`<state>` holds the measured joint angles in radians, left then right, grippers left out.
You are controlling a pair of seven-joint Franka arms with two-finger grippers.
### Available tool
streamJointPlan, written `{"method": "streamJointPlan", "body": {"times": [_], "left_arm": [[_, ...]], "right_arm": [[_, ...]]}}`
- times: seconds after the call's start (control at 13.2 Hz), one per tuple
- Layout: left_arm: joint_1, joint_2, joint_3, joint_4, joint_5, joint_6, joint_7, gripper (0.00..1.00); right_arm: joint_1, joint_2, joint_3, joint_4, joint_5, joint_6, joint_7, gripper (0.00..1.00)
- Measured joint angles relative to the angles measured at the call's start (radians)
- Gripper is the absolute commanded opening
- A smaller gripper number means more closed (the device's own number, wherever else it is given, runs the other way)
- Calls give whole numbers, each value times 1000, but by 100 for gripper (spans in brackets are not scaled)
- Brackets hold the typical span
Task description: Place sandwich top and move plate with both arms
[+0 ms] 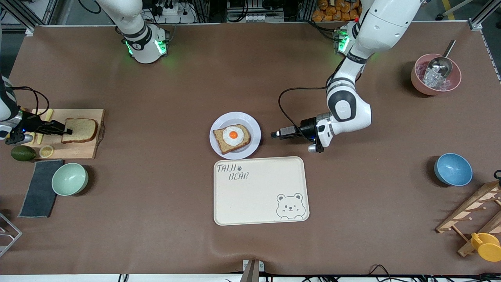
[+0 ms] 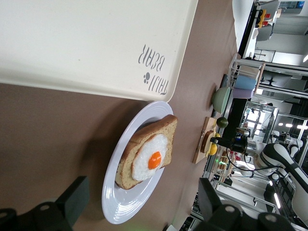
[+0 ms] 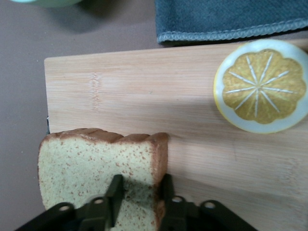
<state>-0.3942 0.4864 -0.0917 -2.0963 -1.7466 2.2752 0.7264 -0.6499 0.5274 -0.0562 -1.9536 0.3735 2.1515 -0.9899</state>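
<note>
The sandwich top (image 1: 80,130) lies flat on the cutting board (image 1: 84,150), at the right arm's end of the table, its crust edge between the closing right gripper (image 1: 67,129) fingers. The tray (image 1: 254,203) beside the plate (image 1: 253,126) reads "TAIJI BEAR". The left gripper (image 1: 274,134) waits wide open beside that plate.

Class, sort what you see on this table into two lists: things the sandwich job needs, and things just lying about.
Needed: plain light-brown bread slice, round pale plate bearing egg-topped toast, right gripper astride the slice's edge, left gripper beside the plate.

Lying about: cream bear tray, pink ice bowl, blue bowl, green bowl.
</note>
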Motion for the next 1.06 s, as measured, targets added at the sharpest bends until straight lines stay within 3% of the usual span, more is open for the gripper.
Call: {"method": "streamJointPlan", "body": {"times": [0.08, 0.53, 1.06], "left_arm": [[0, 0, 0, 0, 0, 0, 0, 100], [15, 0, 3, 1, 0, 0, 0, 100], [33, -1, 3, 14, 0, 0, -1, 100]], "right_arm": [[0, 0, 0, 0, 1, 0, -2, 0], [-1, 0, 3, 15, 1, -28, -8, 0], [15, -3, 21, 183, 4, -297, 48, 0]]}}
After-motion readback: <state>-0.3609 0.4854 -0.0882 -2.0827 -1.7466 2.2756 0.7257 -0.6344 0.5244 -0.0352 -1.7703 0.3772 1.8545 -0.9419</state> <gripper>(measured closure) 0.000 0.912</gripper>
